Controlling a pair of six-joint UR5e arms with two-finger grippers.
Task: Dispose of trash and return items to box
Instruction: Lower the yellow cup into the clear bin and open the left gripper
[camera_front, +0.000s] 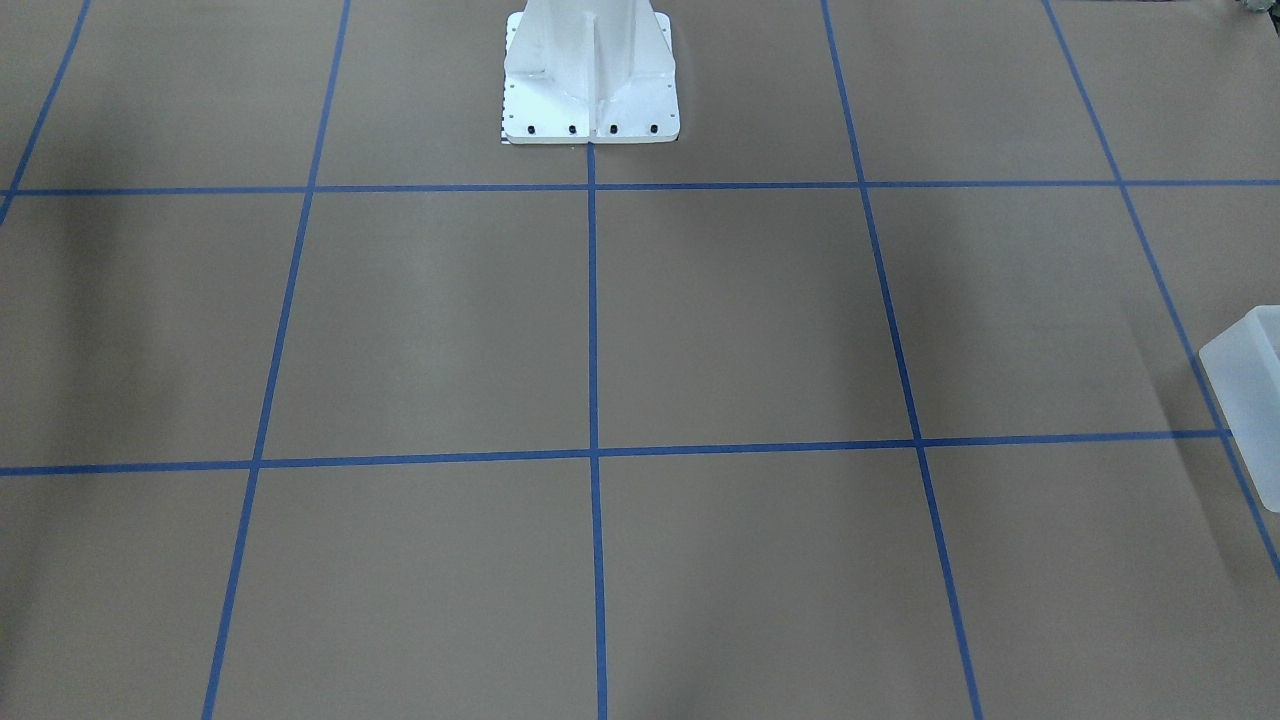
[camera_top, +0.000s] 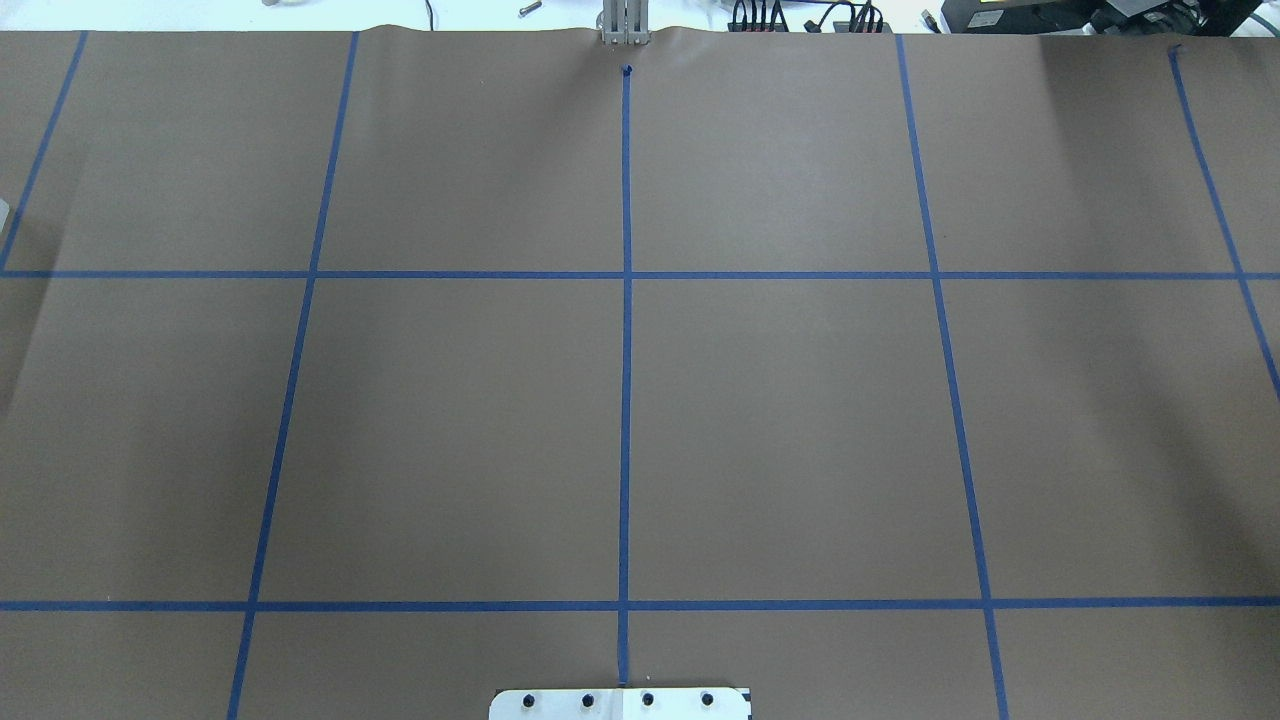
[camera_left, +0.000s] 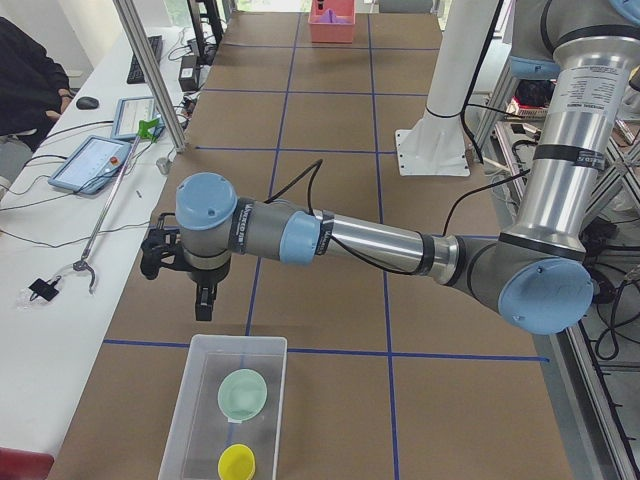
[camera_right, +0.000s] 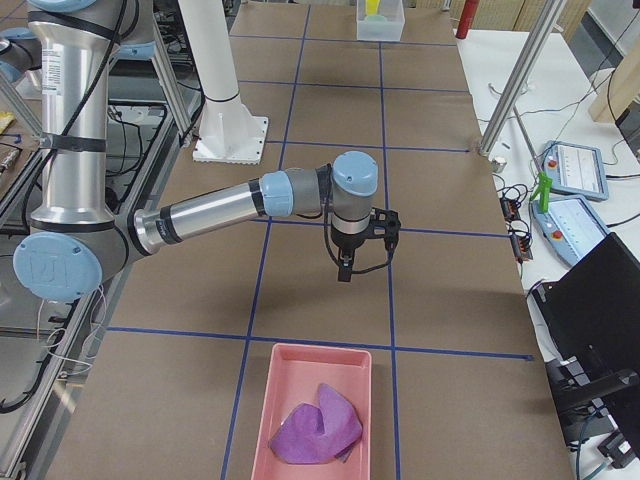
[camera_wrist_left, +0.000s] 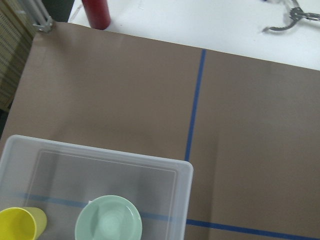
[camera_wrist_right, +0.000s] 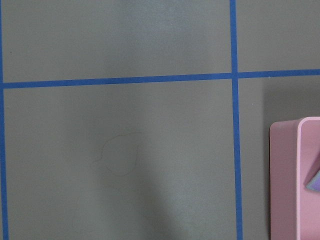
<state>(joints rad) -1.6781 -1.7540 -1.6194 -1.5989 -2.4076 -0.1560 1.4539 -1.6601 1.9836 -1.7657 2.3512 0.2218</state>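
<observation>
The frosted-white box (camera_left: 195, 415) stands at the table's left end and holds a mint-green bowl (camera_left: 243, 393) and a yellow cup (camera_left: 237, 463). The left wrist view looks down on the box (camera_wrist_left: 165, 167), the bowl (camera_wrist_left: 108, 223) and the cup (camera_wrist_left: 20, 223). A corner of the box (camera_front: 1250, 380) shows in the front view. My left gripper (camera_left: 205, 298) hangs just beyond the box's far end; I cannot tell if it is open or shut. My right gripper (camera_right: 345, 272) hangs above the table beyond a pink bin (camera_right: 300, 365) holding purple crumpled trash (camera_right: 318, 425); its state is unclear too.
The pink bin's corner (camera_wrist_right: 287, 175) shows at the right edge of the right wrist view. The robot's white base (camera_front: 590, 75) stands at the table's middle back. A red bottle (camera_wrist_left: 96, 12) and tablets (camera_left: 95, 160) lie on the side bench.
</observation>
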